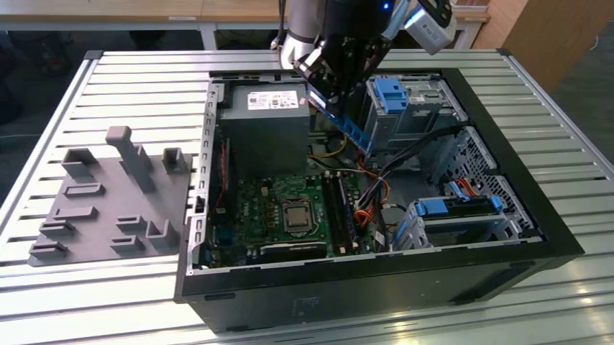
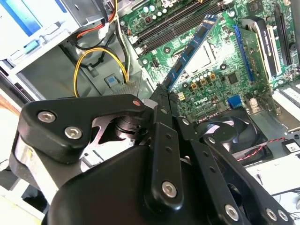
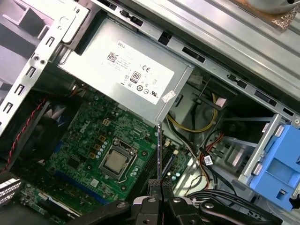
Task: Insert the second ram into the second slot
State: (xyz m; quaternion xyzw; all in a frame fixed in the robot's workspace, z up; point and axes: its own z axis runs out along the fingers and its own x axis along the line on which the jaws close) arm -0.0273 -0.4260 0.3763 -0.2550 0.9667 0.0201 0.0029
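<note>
Pincer point(image 2: 161, 93) clenched near the middle of thin flat blue circuit-board ram stick point(image 2: 190, 50), held aloft inside open black computer case point(image 1: 384, 287). Long axis running straight out from the grip, slanting down toward black memory slots point(image 1: 341, 207) on green motherboard point(image 1: 254, 205) below; apart, not seated.

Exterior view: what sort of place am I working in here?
Probably a robotics lab or workshop bench: an open computer case lies on a slatted metal table, a grey fixture tray beside it, and the gripper holds the second ram above the motherboard.
</note>
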